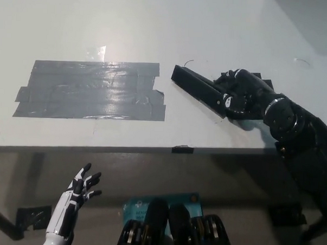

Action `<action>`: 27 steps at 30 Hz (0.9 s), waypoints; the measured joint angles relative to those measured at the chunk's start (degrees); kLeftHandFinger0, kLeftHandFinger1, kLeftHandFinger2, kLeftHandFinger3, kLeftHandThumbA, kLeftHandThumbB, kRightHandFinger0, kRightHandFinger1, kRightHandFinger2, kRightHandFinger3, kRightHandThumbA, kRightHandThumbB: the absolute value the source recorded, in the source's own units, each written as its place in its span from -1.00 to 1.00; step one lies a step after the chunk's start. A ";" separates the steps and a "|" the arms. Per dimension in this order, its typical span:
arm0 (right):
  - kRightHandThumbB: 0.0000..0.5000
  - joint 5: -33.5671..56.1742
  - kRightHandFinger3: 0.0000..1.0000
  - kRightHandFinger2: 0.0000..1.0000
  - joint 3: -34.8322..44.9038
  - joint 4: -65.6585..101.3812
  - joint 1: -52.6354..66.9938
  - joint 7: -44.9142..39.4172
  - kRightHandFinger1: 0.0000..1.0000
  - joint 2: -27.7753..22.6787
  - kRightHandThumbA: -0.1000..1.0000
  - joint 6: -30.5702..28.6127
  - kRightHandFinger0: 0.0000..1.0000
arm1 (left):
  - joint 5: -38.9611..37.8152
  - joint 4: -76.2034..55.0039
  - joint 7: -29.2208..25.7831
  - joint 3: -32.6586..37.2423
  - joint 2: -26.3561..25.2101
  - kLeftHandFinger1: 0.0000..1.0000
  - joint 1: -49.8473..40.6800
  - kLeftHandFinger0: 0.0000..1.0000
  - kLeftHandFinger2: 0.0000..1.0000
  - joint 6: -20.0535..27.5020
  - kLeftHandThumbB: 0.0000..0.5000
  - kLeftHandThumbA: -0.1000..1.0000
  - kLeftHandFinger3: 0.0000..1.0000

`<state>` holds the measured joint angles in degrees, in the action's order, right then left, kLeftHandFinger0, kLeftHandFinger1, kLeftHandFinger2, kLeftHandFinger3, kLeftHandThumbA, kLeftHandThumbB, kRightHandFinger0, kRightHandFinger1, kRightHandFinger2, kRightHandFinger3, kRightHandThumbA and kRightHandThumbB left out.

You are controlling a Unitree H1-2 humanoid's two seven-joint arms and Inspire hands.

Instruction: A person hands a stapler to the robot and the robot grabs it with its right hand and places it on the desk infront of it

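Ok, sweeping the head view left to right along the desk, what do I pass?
Grey tape patch → black stapler lying on the desk → black right hand closed on its right end. The white left hand rests below the desk edge.

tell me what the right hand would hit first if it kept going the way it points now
The right hand points toward picture left, holding the stapler. Likely the grey tape patch on the desk comes first; height is unclear.

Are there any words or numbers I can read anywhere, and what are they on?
None can be read.
Blue label at the bottom edge: has white print, too small and blurred to read.
Stapler, right hand, grey tape patch, desk: no writing visible.
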<state>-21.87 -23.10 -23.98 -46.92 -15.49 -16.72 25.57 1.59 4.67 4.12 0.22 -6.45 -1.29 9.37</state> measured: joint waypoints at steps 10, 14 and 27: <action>0.56 0.21 1.00 1.00 3.81 7.33 0.96 -1.01 1.00 -2.24 1.00 0.21 1.00 | 0.21 0.00 0.00 0.59 -0.01 0.76 0.26 0.61 0.66 -0.09 0.49 0.91 1.00; 0.48 0.10 1.00 1.00 5.78 13.96 1.15 -1.24 1.00 -4.85 1.00 0.21 1.00 | 0.21 0.00 0.00 0.61 -0.07 0.75 0.29 0.57 0.66 -0.20 0.50 0.94 1.00; 0.50 2.36 1.00 1.00 19.44 43.32 7.58 -1.81 1.00 -9.52 1.00 0.37 1.00 | 0.42 0.13 -0.02 0.70 -0.07 0.75 0.58 0.59 0.69 -0.67 0.64 1.00 0.99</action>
<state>-19.50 -3.66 19.35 -39.34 -17.31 -26.24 25.94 2.00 4.80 4.11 0.91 -6.52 -0.71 8.71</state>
